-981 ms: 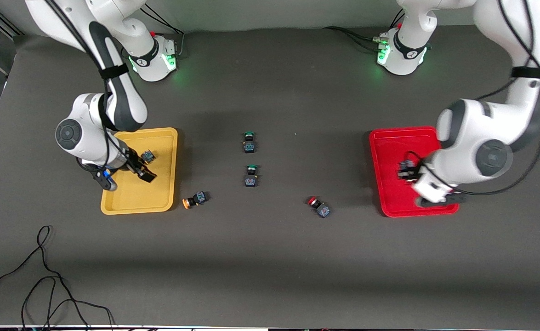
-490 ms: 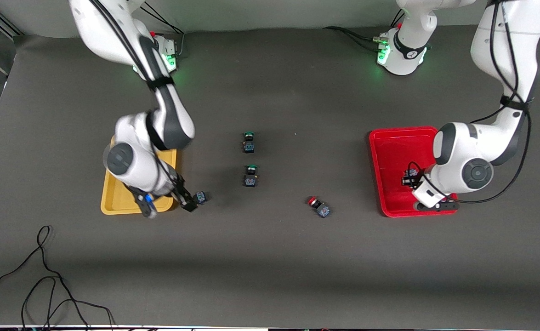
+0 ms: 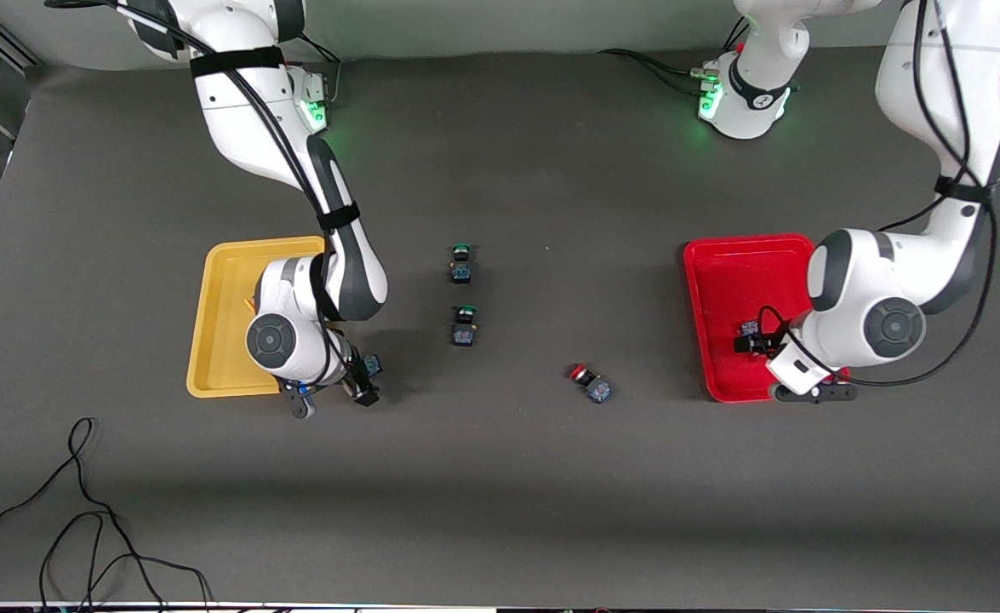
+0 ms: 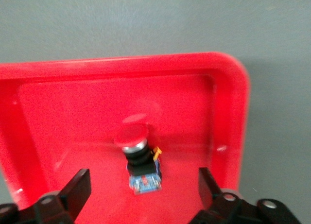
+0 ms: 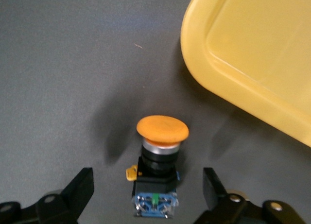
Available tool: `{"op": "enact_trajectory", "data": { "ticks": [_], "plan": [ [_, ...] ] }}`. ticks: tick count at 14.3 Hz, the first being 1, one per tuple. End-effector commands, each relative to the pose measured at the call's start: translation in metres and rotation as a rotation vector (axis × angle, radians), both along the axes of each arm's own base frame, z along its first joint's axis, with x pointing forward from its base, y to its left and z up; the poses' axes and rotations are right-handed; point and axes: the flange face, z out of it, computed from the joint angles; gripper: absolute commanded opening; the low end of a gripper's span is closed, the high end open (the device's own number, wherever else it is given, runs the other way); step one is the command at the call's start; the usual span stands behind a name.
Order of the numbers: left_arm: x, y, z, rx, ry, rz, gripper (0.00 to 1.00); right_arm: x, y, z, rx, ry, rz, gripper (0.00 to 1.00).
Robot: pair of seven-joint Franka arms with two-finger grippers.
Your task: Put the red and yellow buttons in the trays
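A: Orange-yellow was the cap to watch. In the front view the right gripper (image 3: 355,390) sat low over the yellow-capped button (image 3: 371,366), which lay on the dark table mat (image 3: 500,477) just beside the yellow tray (image 3: 220,340), at that tray's corner nearest the camera. The left gripper (image 3: 806,387) hung over the red tray (image 3: 721,281), above a red-capped button (image 3: 751,329) lying in it. A second red-capped button (image 3: 589,383) lay loose on the mat between the trays, and two green-capped buttons (image 3: 462,264) sat farther from the camera.

B: And the left wrist view?

A: It showed that red-capped button (image 4: 138,156) lying on its side on the red tray's (image 4: 228,107) floor, with the fingers (image 4: 77,187) spread wide on either side, touching nothing.

B: So the step in hand belonged to the right arm.

A: I judged so. The right wrist view had the yellow-capped button (image 5: 160,161) centred between its parted fingers (image 5: 80,190), the yellow tray's (image 5: 233,73) rim close by. A good pick would close on the dark block body rather than the rounded cap, then lift clear of the rim before crossing into the tray. Whether the fingertips already reached the mat I could not quite tell.
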Motion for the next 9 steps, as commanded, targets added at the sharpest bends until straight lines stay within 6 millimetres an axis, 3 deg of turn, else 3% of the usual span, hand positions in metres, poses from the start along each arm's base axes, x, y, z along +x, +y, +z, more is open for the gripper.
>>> {"op": "enact_trajectory", "data": {
  "ticks": [1,3,5,7,9],
  "plan": [
    [0.013,-0.046,0.052,-0.026,0.0,0.015,1.0,0.007,0.003,-0.004,0.008,-0.024,-0.017,0.74],
    [0.015,-0.096,0.068,-0.074,-0.021,0.069,1.0,0.006,0.003,-0.006,0.013,-0.025,-0.023,0.3],
    [0.019,-0.148,0.059,-0.087,-0.034,0.165,1.0,0.005,0.001,-0.003,0.019,-0.021,-0.022,0.03],
    [0.033,-0.18,0.044,-0.086,-0.074,0.325,1.0,0.007,-0.001,0.009,0.035,-0.02,-0.026,0.0],
    [0.042,-0.216,0.02,-0.089,-0.103,0.461,1.0,0.009,-0.01,0.041,0.07,0.01,-0.006,0.0]
  ]
}}
